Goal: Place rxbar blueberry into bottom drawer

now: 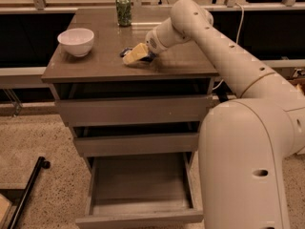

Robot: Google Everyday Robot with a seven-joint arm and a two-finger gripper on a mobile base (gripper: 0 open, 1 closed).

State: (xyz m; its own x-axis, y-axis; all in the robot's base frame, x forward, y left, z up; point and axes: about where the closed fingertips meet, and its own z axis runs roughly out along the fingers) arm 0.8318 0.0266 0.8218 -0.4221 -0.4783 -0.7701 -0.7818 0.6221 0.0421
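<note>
The rxbar blueberry (126,52) is a small dark blue bar lying flat on the cabinet top (181,63), just right of centre. Its left end and a part on its right side show from under my gripper. My gripper (135,55) with its pale yellow tips is down on the cabinet top, over the bar and touching it. The arm reaches in from the right. The bottom drawer (139,217) is pulled out at the foot of the cabinet, and its grey inside holds nothing. The two drawers above it are closed.
A white bowl (76,41) stands at the left of the cabinet top. A green can (124,10) stands at the back. My arm's large white body (243,166) fills the right foreground beside the open drawer. A black bar (28,190) lies on the floor at lower left.
</note>
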